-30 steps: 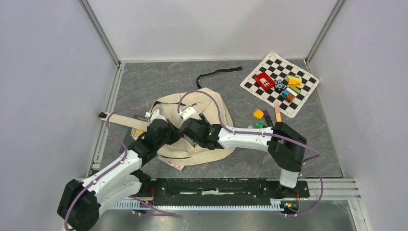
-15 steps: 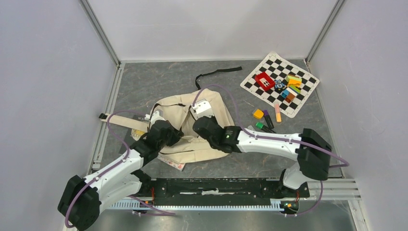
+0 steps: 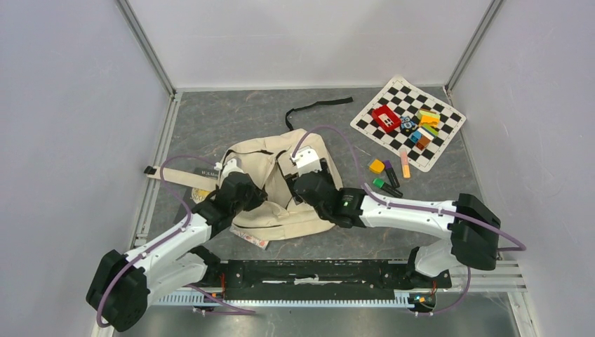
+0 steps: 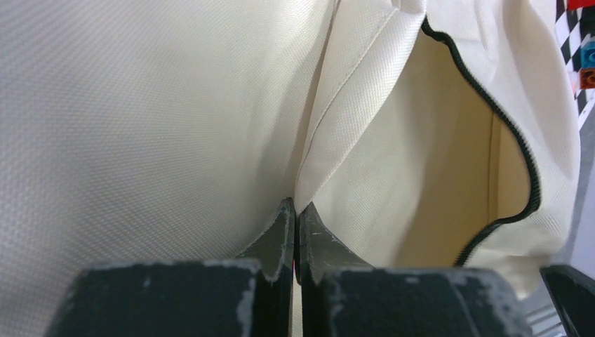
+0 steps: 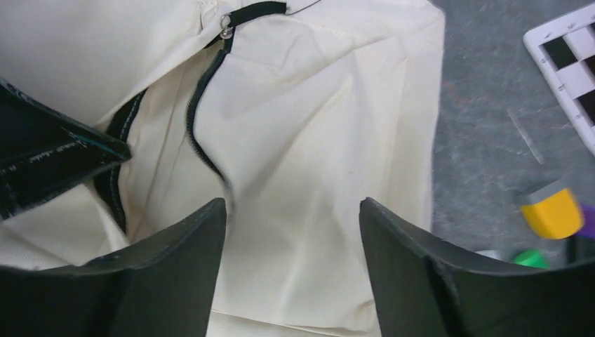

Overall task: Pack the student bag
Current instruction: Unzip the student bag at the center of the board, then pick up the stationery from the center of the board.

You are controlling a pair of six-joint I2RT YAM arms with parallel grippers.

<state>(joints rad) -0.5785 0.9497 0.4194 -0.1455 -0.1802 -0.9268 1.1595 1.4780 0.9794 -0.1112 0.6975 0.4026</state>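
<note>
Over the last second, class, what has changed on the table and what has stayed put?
The right gripper moved across the student bag toward its right side. Its jaws now stand open, holding nothing. The bag's fabric shifted a little. The left gripper stayed clamped on a fold of the bag, and the toy pieces on the checkered mat did not move.

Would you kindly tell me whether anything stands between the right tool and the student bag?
Nothing visible does: the right tool hangs open directly over the student bag, its cream canvas filling the gap between the fingers, beside the black zipper.
</note>
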